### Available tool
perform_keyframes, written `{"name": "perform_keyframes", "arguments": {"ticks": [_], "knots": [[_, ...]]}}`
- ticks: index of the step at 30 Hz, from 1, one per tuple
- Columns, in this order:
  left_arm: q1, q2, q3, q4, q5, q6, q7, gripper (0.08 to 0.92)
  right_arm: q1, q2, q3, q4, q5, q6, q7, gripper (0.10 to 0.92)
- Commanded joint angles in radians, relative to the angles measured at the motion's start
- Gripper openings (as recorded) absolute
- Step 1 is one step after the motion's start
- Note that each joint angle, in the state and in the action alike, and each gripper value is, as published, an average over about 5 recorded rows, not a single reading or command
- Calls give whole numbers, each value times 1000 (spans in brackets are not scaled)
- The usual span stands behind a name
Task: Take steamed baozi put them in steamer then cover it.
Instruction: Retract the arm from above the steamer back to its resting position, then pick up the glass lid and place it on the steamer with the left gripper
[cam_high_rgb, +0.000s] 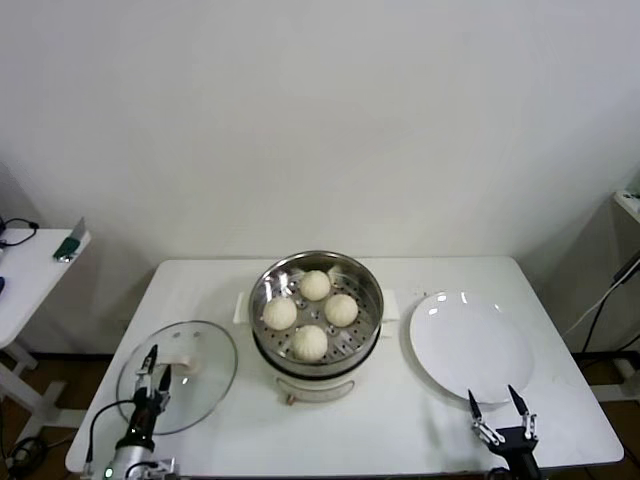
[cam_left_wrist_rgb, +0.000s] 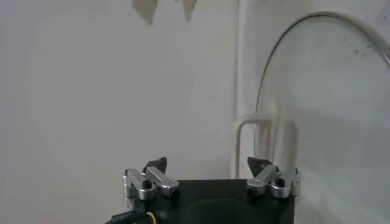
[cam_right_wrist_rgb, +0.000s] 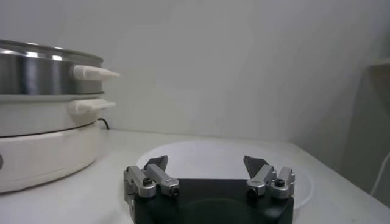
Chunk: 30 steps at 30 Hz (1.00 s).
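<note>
The steamer (cam_high_rgb: 372, 285) stands mid-table on its white cooker base (cam_high_rgb: 318, 385). Several cream-white baozi (cam_high_rgb: 315, 285) lie inside it. The glass cover (cam_high_rgb: 205, 385) lies flat on the table to its left, white handle (cam_high_rgb: 186, 361) up. My left gripper (cam_high_rgb: 154, 362) hangs open over the cover's near left part, holding nothing. In the left wrist view the cover's handle is near the gripper's right finger. My right gripper (cam_high_rgb: 497, 402) is open and empty at the near edge of the plate. The right wrist view has it (cam_right_wrist_rgb: 207, 161) low over the plate, with the steamer (cam_right_wrist_rgb: 42, 67) off to one side.
A flat white plate (cam_high_rgb: 470, 345) lies bare, right of the steamer. The white table (cam_high_rgb: 400, 430) ends close behind both grippers. A side table (cam_high_rgb: 30, 270) stands at far left, and cables hang at the far right.
</note>
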<state>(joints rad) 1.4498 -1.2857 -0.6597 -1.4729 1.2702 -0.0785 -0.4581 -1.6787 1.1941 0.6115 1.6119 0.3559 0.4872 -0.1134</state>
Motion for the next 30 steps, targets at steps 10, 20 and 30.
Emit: {"name": "perform_keyframes", "arguments": {"ticks": [10, 20, 30], "knots": [[-58, 2, 6, 31, 40, 12, 7, 619, -9, 21, -2, -2, -4, 18, 7, 823], [-82, 3, 8, 123, 77, 3, -16, 333, -7, 28, -10, 1, -5, 16, 8, 823], [-89, 4, 7, 155, 107, -20, -33, 132, -14, 29, -10, 7, -6, 19, 5, 823]]}}
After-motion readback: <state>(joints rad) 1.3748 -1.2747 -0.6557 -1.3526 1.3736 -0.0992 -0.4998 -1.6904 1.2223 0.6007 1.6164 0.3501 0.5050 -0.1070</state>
